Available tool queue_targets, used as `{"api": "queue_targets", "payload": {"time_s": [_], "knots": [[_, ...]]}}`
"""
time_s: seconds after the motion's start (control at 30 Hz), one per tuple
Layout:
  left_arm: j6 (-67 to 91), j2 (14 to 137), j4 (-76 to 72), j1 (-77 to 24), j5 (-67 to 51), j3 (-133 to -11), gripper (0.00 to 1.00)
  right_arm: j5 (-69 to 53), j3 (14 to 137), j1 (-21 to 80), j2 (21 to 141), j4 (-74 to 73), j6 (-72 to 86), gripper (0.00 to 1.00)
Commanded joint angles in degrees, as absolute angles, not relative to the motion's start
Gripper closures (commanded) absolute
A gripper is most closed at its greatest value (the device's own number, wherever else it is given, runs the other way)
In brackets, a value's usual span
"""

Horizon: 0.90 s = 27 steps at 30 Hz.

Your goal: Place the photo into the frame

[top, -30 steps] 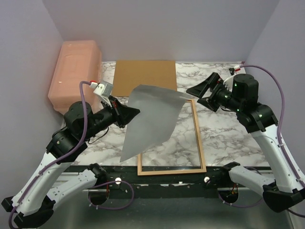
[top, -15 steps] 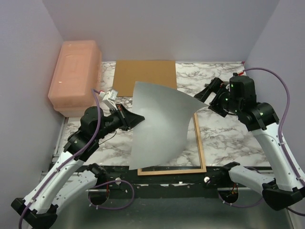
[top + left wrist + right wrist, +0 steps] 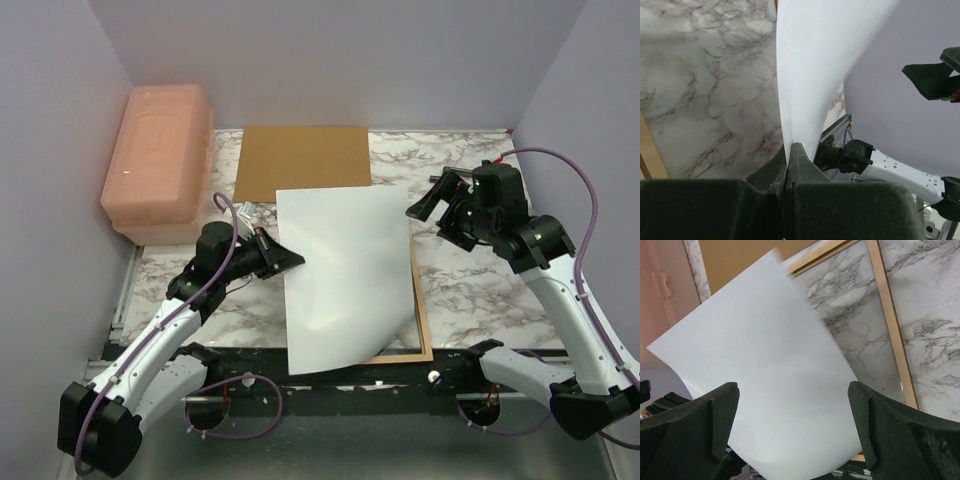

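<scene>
Marbled tabletop (image 3: pixel 470 290) carries the frame (image 3: pixel 424 320). Over it, stretching right from the left tool (image 3: pixel 297 259), the photo (image 3: pixel 345 270) shows its blank side up, long axis near-to-far, near right corner curled. That tool is clenched on the photo's left edge. The right tool (image 3: pixel 428 197), spread wide and holding nothing, hovers beside the far right corner.

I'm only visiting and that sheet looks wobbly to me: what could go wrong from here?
The left pincer grips the photo by one edge only, and it bows, so it might crease or slip. Its near corner overhangs the frame's near rail, so it may settle on the border, not inside. The open right pincer, close to its far corner, could nudge it.
</scene>
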<state>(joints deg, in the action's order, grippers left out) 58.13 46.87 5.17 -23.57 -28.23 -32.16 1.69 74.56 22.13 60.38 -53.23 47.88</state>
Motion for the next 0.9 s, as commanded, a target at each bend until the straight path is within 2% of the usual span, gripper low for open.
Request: {"api": "queue_targets", "payload": {"time_s": [0.0, 0.4, 0.87], "knots": [[55.61, 51.54, 2.29, -22.07, -33.39, -31.67, 1.0, 1.48, 73.05, 22.32, 60.54, -52.7, 46.81, 0.0], [49.72, 61.93, 3.14, -17.34, -37.45, -34.49, 1.0, 0.44, 71.38, 22.32, 61.74, -51.27, 46.23, 0.0], [47.79, 76.69, 0.3, -17.05, -43.71, -37.45, 1.0, -1.74, 68.74, 22.28, 63.06, -49.22, 45.79, 0.0]]}}
